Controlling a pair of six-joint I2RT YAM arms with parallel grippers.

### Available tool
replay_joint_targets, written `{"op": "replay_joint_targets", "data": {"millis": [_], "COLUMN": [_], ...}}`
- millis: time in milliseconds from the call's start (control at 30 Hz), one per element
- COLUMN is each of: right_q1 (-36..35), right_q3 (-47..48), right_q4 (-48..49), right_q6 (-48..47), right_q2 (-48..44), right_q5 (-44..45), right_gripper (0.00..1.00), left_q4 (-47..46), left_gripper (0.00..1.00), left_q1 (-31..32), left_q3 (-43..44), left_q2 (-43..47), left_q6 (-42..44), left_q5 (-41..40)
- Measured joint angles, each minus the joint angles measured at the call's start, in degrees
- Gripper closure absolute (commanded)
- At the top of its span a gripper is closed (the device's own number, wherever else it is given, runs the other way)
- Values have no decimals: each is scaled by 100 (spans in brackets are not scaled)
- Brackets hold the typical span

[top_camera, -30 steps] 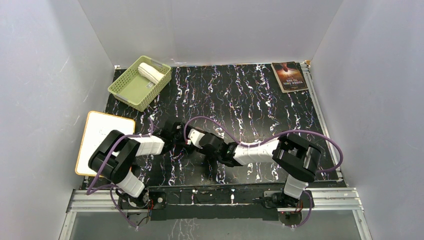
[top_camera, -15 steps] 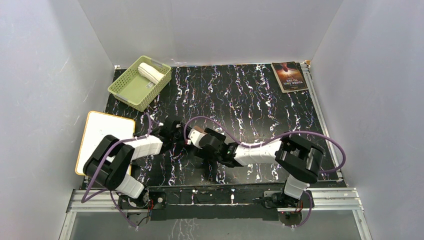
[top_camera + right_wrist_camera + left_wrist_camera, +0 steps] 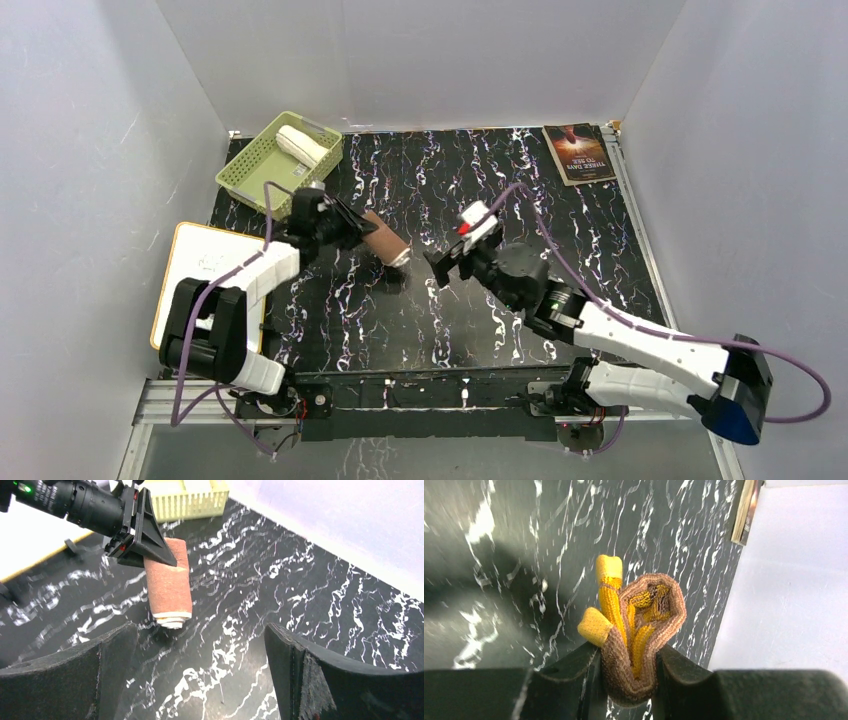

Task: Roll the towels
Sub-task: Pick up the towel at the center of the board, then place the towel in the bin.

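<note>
Left claw (image 3: 629, 662) has lifted the rolled towel (image 3: 170, 580) away (right claw (image 3: 200, 640) opened, withdrew)

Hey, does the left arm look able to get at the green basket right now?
Probably yes. The left hand, shut on the rolled brown towel, sits close to the green basket, with nothing lying between them.

Far-left corner taken by basket (image 3: 250, 198), far-right by book (image 3: 579, 152), whiteboard (image 3: 200, 270) along left edge, brown towel roll (image 3: 385, 241) mid-table, bare tabletop (image 3: 470, 170) beyond.
</note>
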State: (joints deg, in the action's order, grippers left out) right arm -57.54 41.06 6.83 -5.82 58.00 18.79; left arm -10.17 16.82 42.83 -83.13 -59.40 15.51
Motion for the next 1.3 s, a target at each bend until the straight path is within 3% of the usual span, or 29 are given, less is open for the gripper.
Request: {"op": "replay_joint_targets", "data": {"millis": [300,500,600,800,933,1300], "right_q1": [323,367,365,365,365,365], "right_q3": [-142,-168,-160,-155,-153,-153], "right_q4": [11,-72,-166,-380,-420,-564], "right_q6": [457,796,914,1047,1054,1049], "right_q2": [-129,144,367,514,516,671], "right_q5": [-986,-2168,-2610,-3252,-3510,-3781], "right_gripper": [2,2,2,2,2,2], "left_q4": [1436,1578,1825,2352,2332,304], "left_gripper": [100,100,100,100,100,100], "left_q1": [-1762,-3355,-3849,-3880,-3864,-3836], "left_q3": [2243,3403,4124,6142,7010,6730], "left_q2": [-164,-728,-1344,-3134,-4100,-5322], "left_q6": [1818,2343,2643,3141,3097,1587], "left_q5": [1648,2835,3088,3412,3541,3526]}}
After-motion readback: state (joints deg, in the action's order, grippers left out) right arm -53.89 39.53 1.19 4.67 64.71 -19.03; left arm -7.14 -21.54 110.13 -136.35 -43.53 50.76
